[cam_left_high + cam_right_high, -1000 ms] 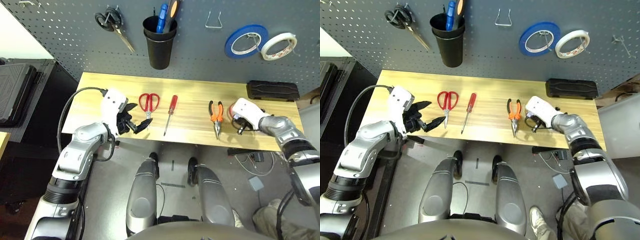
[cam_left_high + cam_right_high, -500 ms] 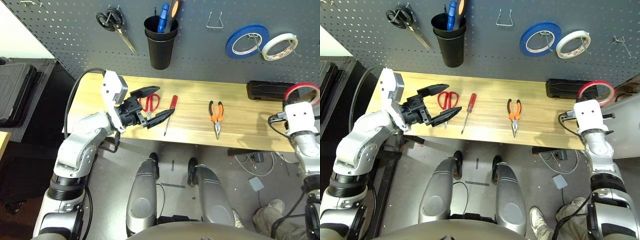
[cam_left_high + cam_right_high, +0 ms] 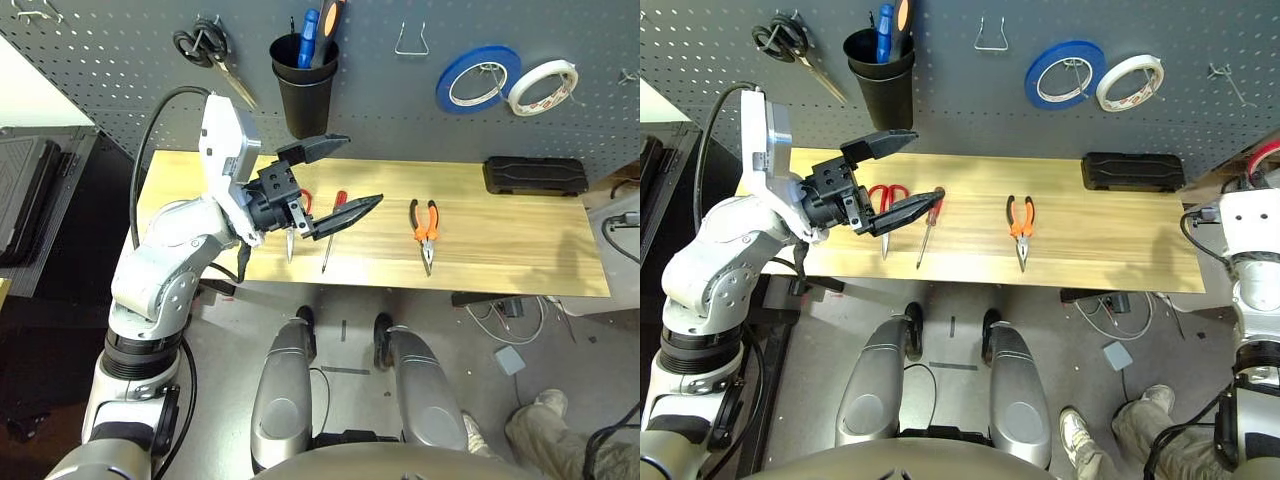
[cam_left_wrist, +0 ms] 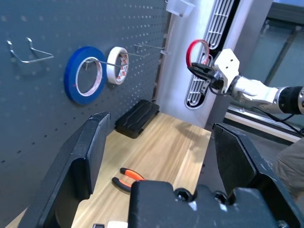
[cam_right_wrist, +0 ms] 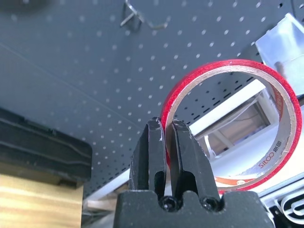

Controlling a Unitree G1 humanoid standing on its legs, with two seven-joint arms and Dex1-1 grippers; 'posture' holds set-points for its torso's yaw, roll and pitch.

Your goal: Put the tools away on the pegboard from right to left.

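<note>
The robot's right end effector point(image 5: 167, 137) pinches the thin red tape ring point(image 5: 295, 118) by its rim, likely keeping its hole clear for a hook; the left end effector point(image 3: 915, 168) is open.

The head views are brightly and fairly evenly lit, with a soft shadow lying on the right part of the wooden surface point(image 3: 480, 225), a near-white patch at the upper left edge, and pale highlights on the shells of the left arm point(image 3: 165, 270). In the left wrist view, the surface carries a light sheen with a dim shadow toward its far end, while the perforated panel point(image 4: 38, 95) looks darker and softer close to the camera. The right wrist view renders the red tape ring point(image 5: 232, 64) crisply, the panel behind it softer and a dark smudge of shade sitting at its upper left.
</note>
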